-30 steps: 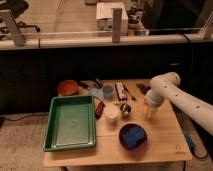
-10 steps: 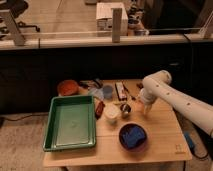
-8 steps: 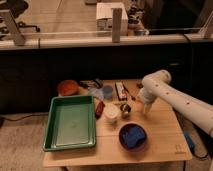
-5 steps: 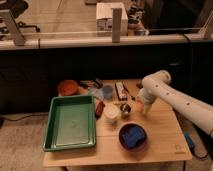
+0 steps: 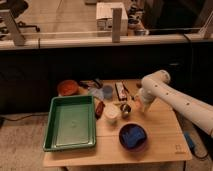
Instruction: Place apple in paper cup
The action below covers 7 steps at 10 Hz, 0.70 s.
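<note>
The white paper cup [image 5: 111, 114] stands upright near the middle of the wooden table [image 5: 160, 131], just right of the green tray. A small metal cup sits right beside the cup on its right side. My gripper [image 5: 136, 104] hangs from the white arm that comes in from the right. It is low over the table, close to the right of the metal cup. Whether it touches the apple cannot be told.
A green tray [image 5: 71, 124] fills the left of the table. A dark blue bowl [image 5: 133, 137] sits in front of the cup. An orange bowl [image 5: 67, 88], a blue cup [image 5: 106, 92] and a snack bar [image 5: 120, 91] stand at the back.
Over three seconds my gripper has moved left, towards the metal cup and the paper cup. In the last second it has kept moving. Nothing on the table has shifted.
</note>
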Each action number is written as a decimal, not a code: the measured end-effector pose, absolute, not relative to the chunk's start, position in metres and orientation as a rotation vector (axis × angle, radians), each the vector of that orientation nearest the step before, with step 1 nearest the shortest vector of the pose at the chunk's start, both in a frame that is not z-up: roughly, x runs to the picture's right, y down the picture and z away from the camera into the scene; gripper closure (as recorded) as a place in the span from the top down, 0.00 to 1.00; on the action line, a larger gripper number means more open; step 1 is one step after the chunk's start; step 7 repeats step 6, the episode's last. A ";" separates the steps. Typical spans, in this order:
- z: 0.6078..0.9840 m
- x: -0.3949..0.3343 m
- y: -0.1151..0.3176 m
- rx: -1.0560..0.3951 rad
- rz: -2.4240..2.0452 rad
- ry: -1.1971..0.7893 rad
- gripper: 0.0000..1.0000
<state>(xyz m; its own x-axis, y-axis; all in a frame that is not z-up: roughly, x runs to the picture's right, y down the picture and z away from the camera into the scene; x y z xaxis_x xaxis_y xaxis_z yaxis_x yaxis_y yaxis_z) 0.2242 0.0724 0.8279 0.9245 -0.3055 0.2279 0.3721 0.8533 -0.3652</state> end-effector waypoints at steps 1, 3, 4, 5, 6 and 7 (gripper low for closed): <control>0.817 0.218 0.065 -0.398 -0.375 -0.180 0.03; 0.793 0.191 0.058 -0.375 -0.532 -0.268 0.00; 0.787 0.179 0.060 -0.380 -0.603 -0.296 0.00; 0.781 0.168 0.064 -0.394 -0.677 -0.316 0.00; 0.774 0.155 0.067 -0.409 -0.752 -0.337 0.00; 0.774 0.155 0.067 -0.409 -0.752 -0.337 0.00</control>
